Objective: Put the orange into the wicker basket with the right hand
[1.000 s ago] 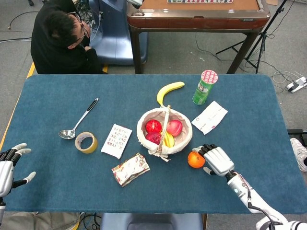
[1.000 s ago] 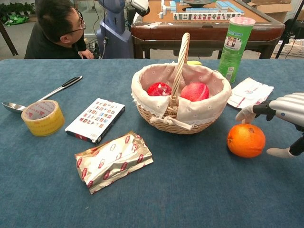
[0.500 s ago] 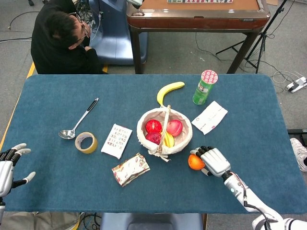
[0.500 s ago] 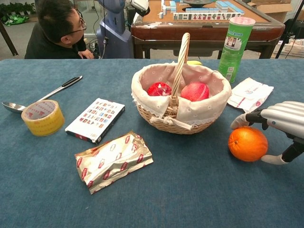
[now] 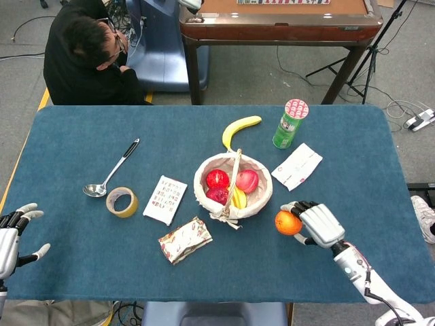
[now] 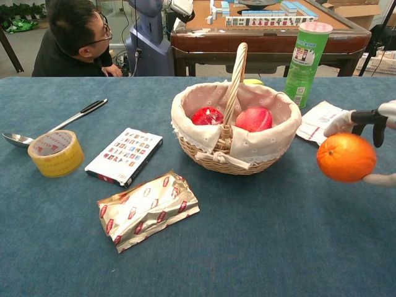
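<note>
Gripping the orange (image 5: pixel 288 223) in the right hand (image 5: pixel 319 223) at the lower right of the head view, fingers (image 6: pixel 346 119) wrapping over its top and far side, thumb showing under it at the right edge of the chest view. Hanging clear of the blue counter (image 5: pixel 81 156), just right of the wicker basket (image 5: pixel 201 178) and not touching it. Sitting at the centre of the frame, the basket lined with pale cloth, its handle (image 6: pixel 234 79) arching over red fruit (image 5: pixel 217 178) and a pinkish apple (image 5: pixel 247 180), with a bit of yellow fruit showing beside them in the head view. Resting at the lower left corner of the head view, the left hand (image 5: pixel 9 234) with fingers apart and holding nothing. Lying left of the basket: a card box (image 5: pixel 165 200), a tape roll (image 5: pixel 122 202) and a ladle (image 5: pixel 111 169); below them, nearer the bottom edge, a foil snack packet (image 5: pixel 185 240). Lying above the basket, a banana (image 5: pixel 239 129); standing upright toward the upper right, a green can (image 5: pixel 290 123); lying just below that, a white packet (image 5: pixel 297 166). Sitting behind the counter at the upper left, a person in black (image 5: pixel 85 54).
</note>
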